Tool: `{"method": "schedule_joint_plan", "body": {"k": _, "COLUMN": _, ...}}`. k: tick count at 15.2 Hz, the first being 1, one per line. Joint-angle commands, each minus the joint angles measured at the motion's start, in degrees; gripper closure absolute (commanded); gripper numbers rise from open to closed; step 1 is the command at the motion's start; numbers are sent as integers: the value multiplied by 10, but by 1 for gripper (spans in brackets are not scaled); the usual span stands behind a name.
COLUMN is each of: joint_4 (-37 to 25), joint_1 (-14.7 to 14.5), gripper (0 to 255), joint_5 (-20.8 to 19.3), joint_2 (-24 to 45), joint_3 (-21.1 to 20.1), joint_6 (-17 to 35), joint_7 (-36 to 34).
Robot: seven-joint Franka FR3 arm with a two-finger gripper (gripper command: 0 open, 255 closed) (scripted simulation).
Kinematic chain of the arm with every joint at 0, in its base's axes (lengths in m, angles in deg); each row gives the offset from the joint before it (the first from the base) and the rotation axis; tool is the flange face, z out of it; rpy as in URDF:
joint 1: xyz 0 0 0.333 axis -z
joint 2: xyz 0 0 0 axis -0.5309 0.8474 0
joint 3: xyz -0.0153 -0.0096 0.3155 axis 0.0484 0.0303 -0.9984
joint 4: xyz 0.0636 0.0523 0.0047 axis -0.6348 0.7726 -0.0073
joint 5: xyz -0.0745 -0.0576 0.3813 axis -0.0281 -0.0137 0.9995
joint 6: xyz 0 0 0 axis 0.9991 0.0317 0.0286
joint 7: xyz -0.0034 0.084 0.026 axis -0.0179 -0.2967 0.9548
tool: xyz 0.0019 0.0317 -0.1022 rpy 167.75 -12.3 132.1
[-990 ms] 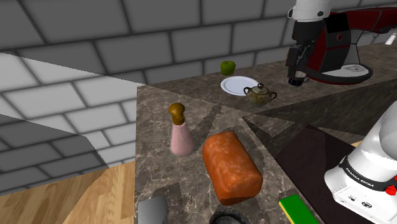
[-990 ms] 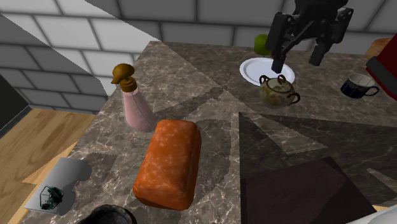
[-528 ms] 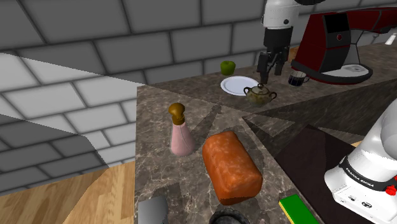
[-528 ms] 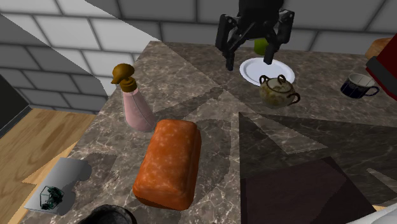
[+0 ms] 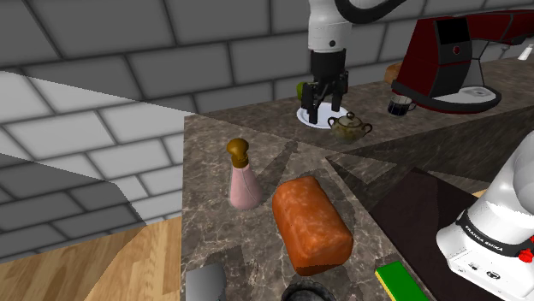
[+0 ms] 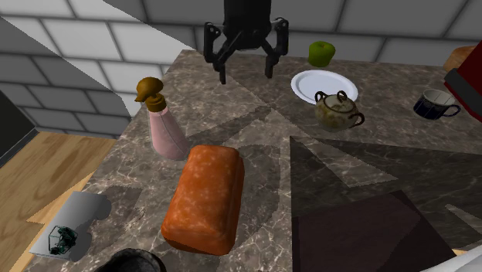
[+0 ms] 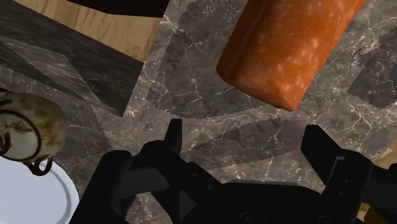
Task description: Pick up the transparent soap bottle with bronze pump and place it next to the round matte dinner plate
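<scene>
Gripper (image 6: 246,73) open and empty, I hang over the marble counter (image 6: 347,170) near its wall edge, between bottle (image 6: 164,127) and plate (image 6: 310,83). The pinkish bottle with its bronze pump stands upright by the floor-side edge, beside a long orange-brown loaf (image 6: 207,197). A mottled lidded pot (image 6: 337,110) sits at the white plate's rim, with a green apple (image 6: 321,52) behind. Bare marble lies below me.

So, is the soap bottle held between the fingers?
No, the soap bottle stands alone on the counter, and the open fingers are apart from it.
</scene>
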Motion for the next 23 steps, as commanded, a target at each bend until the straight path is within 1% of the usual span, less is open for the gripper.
{"method": "schedule_joint_plan", "body": {"k": 1, "joint_4": -42, "joint_1": -4, "gripper": 0, "joint_5": -5, "joint_2": 42, "joint_3": -14, "joint_6": 3, "joint_7": -24}}
{"method": "schedule_joint_plan", "body": {"k": 6, "joint_4": -142, "joint_1": -21, "gripper": 0, "joint_5": -29, "joint_2": 147, "joint_3": -44, "joint_6": 9, "joint_7": -85}}
{"method": "schedule_joint_plan", "body": {"k": 10, "joint_4": -239, "joint_1": -43, "gripper": 0, "joint_5": -57, "joint_2": 237, "joint_3": -60, "joint_6": 2, "joint_7": -134}}
{"method": "schedule_joint_plan", "body": {"k": 13, "joint_4": -325, "joint_1": -66, "gripper": 0, "joint_5": -82, "joint_2": 309, "joint_3": -66, "joint_6": -13, "joint_7": -167}}
{"method": "schedule_joint_plan", "body": {"k": 17, "joint_4": -468, "joint_1": -109, "gripper": 0, "joint_5": -117, "joint_2": 416, "joint_3": -66, "joint_6": -50, "joint_7": -204}}
{"method": "schedule_joint_plan", "body": {"k": 18, "joint_4": -495, "joint_1": -117, "gripper": 0, "joint_5": -122, "joint_2": 435, "joint_3": -65, "joint_6": -58, "joint_7": -209}}
{"method": "schedule_joint_plan", "body": {"k": 23, "joint_4": -448, "joint_1": -114, "gripper": 0, "joint_5": -121, "joint_2": 430, "joint_3": -65, "joint_6": -16, "joint_7": -209}}
